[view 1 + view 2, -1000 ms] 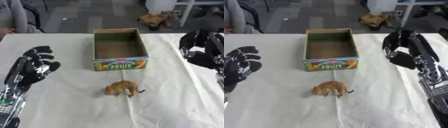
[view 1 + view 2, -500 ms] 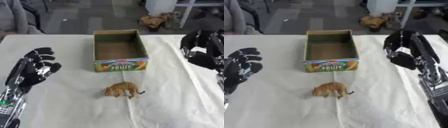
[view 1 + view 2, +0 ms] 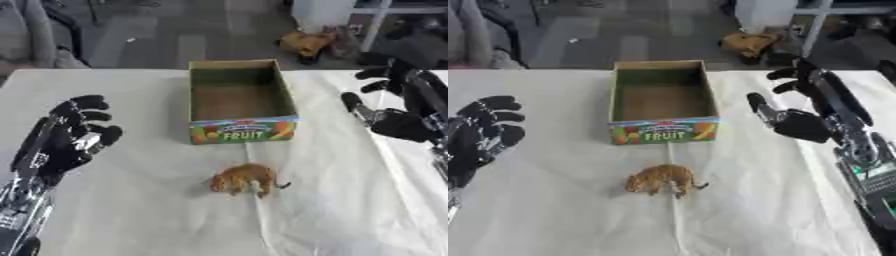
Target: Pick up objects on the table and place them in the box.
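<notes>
Nothing on the tabletop (image 3: 131, 210) has shifted over the last second: the toy tiger and the box lie where they were, and both arms hang in much the same places, the right one perhaps a touch further in. The right eye view shows the right robot hand (image 3: 802, 122) whole, with its silver forearm running down to the lower corner, while the left eye view cuts that forearm off at the edge; the left robot hand (image 3: 66, 140) shows whole in the left eye view, with part of its forearm, and is clipped in the other. Both hover apart from the toy with fingers spread and relaxed, grasping nothing. The box (image 3: 241, 102) (cardboard, open-topped, a "FRUIT" label on its near wall) sits at the middle of the white cloth, and its brown floor is bare. The toy tiger (image 3: 245, 179), orange and standing on its legs, is on the cloth just in front of the box, between the two hands. Beyond the far edge, on the grey floor, lies a yellowish bundle (image 3: 306, 42).
</notes>
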You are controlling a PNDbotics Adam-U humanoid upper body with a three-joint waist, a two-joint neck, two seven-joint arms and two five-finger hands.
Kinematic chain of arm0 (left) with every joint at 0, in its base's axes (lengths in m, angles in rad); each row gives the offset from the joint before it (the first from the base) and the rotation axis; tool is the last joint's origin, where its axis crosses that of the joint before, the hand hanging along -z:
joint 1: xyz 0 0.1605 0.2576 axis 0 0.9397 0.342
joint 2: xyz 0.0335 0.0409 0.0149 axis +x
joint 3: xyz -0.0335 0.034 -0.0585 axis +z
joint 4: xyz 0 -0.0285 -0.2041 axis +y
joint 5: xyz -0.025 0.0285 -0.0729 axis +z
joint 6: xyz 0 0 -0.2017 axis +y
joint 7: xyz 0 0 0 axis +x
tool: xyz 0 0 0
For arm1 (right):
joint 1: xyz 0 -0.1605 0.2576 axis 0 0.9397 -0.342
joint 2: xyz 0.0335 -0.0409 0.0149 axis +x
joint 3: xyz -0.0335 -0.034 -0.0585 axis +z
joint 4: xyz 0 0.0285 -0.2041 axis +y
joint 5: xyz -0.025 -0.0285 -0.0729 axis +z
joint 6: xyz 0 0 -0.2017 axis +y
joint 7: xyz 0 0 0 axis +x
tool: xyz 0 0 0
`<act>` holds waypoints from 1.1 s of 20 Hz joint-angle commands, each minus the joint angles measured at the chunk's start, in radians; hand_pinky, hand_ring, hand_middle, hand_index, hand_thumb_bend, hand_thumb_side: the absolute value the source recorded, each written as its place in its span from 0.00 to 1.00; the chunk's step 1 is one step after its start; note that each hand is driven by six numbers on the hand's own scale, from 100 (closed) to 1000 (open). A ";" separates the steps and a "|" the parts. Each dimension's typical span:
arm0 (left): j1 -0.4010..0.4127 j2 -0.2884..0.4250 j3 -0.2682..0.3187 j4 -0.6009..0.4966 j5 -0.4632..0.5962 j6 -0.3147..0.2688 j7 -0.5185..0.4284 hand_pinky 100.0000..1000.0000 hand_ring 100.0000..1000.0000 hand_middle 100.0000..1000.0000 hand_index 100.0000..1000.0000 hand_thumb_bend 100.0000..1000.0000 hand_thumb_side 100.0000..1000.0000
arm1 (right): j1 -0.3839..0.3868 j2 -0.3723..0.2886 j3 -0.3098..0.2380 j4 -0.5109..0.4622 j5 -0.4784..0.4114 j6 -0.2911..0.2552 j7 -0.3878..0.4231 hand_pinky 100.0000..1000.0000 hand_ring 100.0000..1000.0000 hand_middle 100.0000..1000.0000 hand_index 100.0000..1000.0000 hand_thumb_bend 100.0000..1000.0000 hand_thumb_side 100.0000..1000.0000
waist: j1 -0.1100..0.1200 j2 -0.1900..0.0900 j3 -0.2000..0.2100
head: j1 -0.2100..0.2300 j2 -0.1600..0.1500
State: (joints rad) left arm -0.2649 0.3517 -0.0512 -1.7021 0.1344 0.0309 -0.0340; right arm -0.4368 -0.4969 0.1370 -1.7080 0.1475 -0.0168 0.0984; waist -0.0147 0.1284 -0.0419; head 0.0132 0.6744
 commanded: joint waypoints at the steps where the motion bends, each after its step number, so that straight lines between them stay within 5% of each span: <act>1: -0.008 0.012 -0.001 -0.008 -0.004 -0.001 -0.006 0.57 0.66 0.64 0.75 0.81 0.32 | -0.029 -0.041 0.008 -0.014 0.020 -0.004 0.019 0.68 0.78 0.80 0.89 0.38 0.19 | -0.002 -0.015 0.004 | -0.002 -0.008; 12: -0.013 0.009 -0.014 -0.005 -0.004 0.001 -0.023 0.57 0.66 0.65 0.75 0.79 0.32 | -0.129 -0.086 0.109 0.022 0.078 -0.019 0.130 0.67 0.77 0.79 0.86 0.34 0.19 | -0.002 -0.023 0.020 | -0.014 -0.011; 22: -0.023 0.001 -0.023 -0.005 -0.004 0.001 -0.035 0.57 0.66 0.65 0.75 0.79 0.32 | -0.222 -0.054 0.202 0.105 0.119 -0.040 0.239 0.66 0.72 0.74 0.83 0.26 0.18 | 0.003 -0.026 0.033 | -0.023 -0.010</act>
State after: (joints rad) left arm -0.2703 0.3421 -0.0758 -1.6967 0.1325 0.0331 -0.0643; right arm -0.6377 -0.5434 0.3352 -1.6077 0.2500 -0.0530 0.3230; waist -0.0133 0.1172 -0.0109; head -0.0066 0.6714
